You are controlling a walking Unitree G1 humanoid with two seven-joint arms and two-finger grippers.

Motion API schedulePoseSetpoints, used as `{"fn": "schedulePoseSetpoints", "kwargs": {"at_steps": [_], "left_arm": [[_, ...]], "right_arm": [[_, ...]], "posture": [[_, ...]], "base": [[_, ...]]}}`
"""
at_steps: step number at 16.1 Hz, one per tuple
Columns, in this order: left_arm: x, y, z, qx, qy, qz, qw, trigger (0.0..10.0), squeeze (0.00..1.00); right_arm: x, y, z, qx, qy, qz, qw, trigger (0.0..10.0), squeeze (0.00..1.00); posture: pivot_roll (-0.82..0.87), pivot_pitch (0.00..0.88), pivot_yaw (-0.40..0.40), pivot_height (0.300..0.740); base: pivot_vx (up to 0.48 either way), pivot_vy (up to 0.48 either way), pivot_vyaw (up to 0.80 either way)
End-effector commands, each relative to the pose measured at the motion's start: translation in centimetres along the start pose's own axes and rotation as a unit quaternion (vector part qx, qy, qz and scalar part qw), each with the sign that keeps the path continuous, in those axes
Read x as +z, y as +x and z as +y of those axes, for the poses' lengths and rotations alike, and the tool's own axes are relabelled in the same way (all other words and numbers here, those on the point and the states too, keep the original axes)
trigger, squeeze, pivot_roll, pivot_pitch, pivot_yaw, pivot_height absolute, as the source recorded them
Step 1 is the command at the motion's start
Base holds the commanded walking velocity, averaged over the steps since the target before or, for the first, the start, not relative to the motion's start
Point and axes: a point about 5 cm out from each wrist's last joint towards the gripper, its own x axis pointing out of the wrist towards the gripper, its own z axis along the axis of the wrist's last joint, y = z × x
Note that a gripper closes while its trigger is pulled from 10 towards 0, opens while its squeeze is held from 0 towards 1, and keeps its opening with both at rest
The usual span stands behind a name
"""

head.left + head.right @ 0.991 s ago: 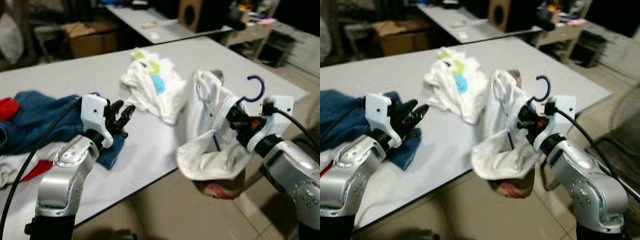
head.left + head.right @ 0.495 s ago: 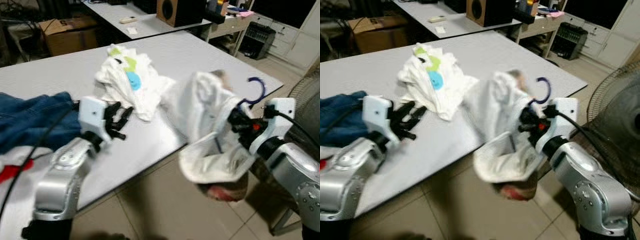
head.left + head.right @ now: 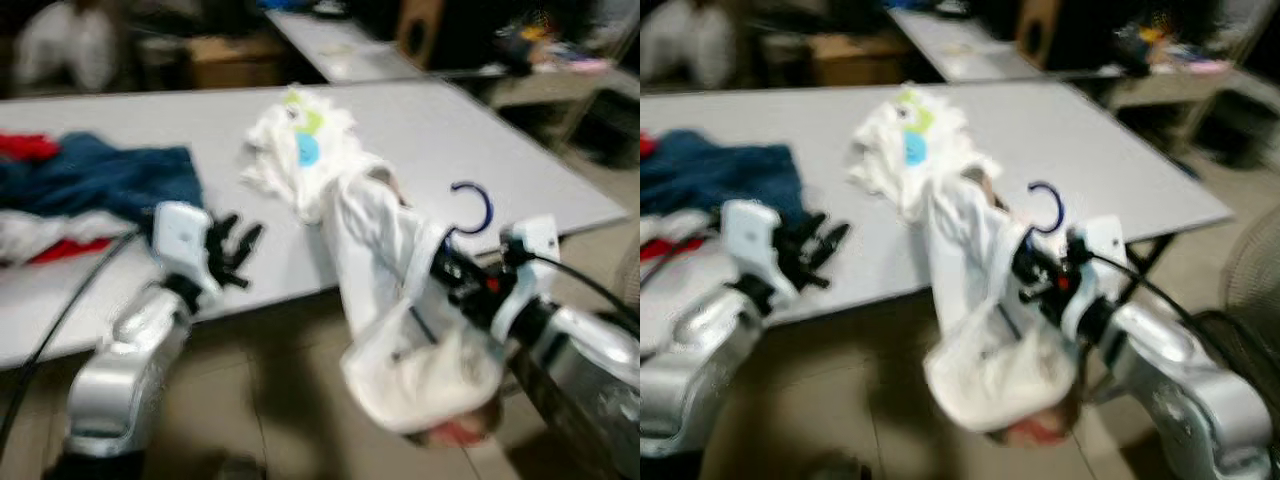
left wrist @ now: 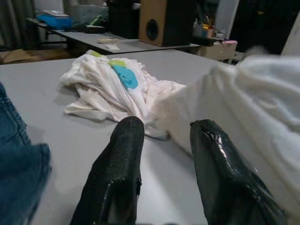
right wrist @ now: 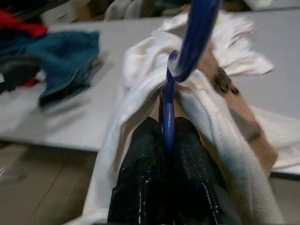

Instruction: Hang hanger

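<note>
The grey table (image 3: 120, 130) carries a blue garment (image 3: 110, 180) with red and white cloth beside it at the robot's left, and a crumpled white garment with a blue and green print (image 3: 300, 150) near the middle. Both head views are blurred.

The white garment (image 3: 400, 300) is already threaded on the blue hanger (image 5: 185, 56). It hangs off the table edge, over the tiled floor, in front of the robot's right side. A reddish patch shows at its lowest fold.

The hanger hook (image 3: 472, 205) stands upright above the right gripper (image 5: 164, 154). This gripper is clamped on the hanger stem just below the hook, with the cloth bunched around its fingers.

The left gripper (image 4: 164, 140) hovers above the table near its front edge, fingers (image 4: 117, 159) spread apart and holding nothing. The printed white garment lies beyond it.

Task status:
1. Garment on hanger: complete, judging by how the cloth drapes from the stem.
2. Hanger lifted and carried: in progress.
3. Hooking on a rail: not yet done. No rail or rod can be made out, so one must be located first.
</note>
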Motion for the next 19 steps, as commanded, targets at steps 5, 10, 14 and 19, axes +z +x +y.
{"fn": "schedulePoseSetpoints", "kwargs": {"at_steps": [5,10,14,19], "left_arm": [[0.0,-0.8,0.3,0.002,0.017,0.006,1.0,10.0,0.0],[-0.1,-1.3,1.0,0.017,0.025,0.012,0.999,10.0,0.0],[0.2,-1.6,1.2,0.008,0.037,0.016,0.999,10.0,0.0],[0.6,-1.1,1.6,-0.011,0.055,0.02,0.998,10.0,0.0]], "right_arm": [[-0.2,-1.3,1.2,0.084,-0.029,0.031,0.996,10.0,0.0],[-0.1,-1.5,1.5,0.119,-0.031,0.022,0.992,10.0,0.0],[-0.5,-1.3,2.4,0.157,-0.024,0.005,0.987,10.0,0.0],[-1.3,-1.2,2.8,0.157,-0.017,-0.008,0.987,10.0,0.0]], "posture": [[0.04,0.0,-0.088,0.74],[0.06,0.0,-0.098,0.74],[0.07,0.0,-0.08,0.74],[0.05,0.0,-0.036,0.74]], "base": [[0.0,-0.305,0.8],[0.0,-0.307,0.8],[0.0,-0.307,0.8],[0.0,-0.307,0.8]]}}
